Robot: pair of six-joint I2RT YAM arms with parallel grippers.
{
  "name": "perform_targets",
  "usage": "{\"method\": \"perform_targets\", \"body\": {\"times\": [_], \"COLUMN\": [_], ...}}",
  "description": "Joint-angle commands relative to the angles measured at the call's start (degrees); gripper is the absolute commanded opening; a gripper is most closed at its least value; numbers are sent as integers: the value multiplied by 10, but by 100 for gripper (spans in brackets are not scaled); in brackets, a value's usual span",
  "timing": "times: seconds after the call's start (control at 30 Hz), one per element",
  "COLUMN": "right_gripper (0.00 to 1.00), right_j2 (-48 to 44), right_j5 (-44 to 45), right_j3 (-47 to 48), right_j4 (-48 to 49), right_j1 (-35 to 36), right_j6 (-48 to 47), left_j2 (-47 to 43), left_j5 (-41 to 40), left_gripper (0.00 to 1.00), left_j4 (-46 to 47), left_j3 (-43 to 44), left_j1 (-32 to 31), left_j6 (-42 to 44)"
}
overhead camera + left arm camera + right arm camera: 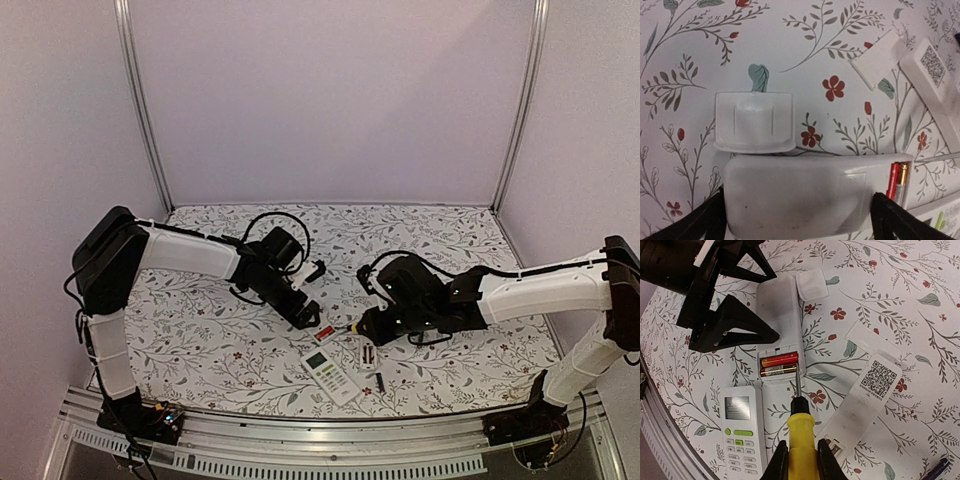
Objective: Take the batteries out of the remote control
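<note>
A white remote (777, 315) lies face down with its compartment open. Two red/orange batteries (780, 364) sit inside; they also show in the left wrist view (896, 181). My right gripper (801, 452) is shut on a yellow-handled screwdriver (802, 432), whose metal tip touches the right end of the batteries. My left gripper (305, 312) stands wide open over that remote (805, 197). One black finger (705, 220) is at its closed end and the other over its edge beside the compartment. A dark battery (380, 381) lies loose on the cloth.
A second remote (740, 432) lies face up just left of the screwdriver. A third one with a QR label (875, 390) lies face down on the right. Two loose white battery covers (812, 284) (875, 340) lie on the floral cloth.
</note>
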Motion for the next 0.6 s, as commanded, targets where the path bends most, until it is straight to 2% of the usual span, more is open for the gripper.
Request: {"method": "perform_targets", "body": {"times": [0.0, 0.57], "right_gripper": [0, 0], "right_j2": [7, 33], "right_j5": [13, 22], "right_j3": [17, 24], "right_j4": [15, 18], "right_j1": [6, 9], "right_j6": [7, 11], "left_j2": [-9, 6], "left_j5": [-19, -50], "left_gripper": [100, 99], "left_j4": [9, 10], "left_j3": [-8, -12], "left_j1": [-13, -21], "left_j6": [14, 20]}}
